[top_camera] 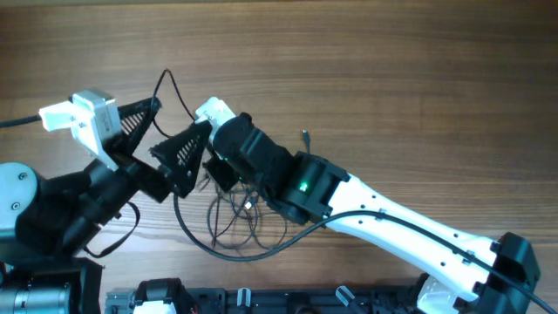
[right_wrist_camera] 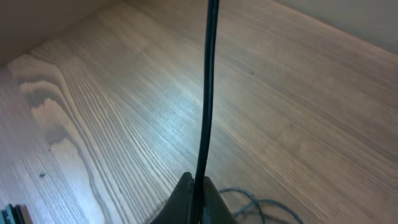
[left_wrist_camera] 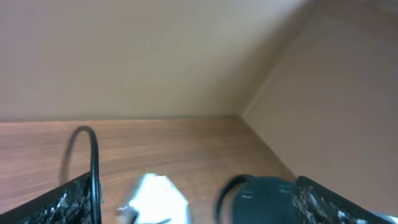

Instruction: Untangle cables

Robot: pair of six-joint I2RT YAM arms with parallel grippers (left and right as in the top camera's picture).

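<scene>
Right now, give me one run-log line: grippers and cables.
left gripper: open | right gripper: shut on cable | cables: tangled heap

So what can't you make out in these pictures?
1. Overhead: part of the cable tangle is hidden under the right arm, so its crossings cannot be traced.
2. Right wrist: the cable pinched in the right gripper runs off the top edge; its end is unseen.
3. Left wrist: a white thing at the bottom edge is blurred and cut off.
</scene>
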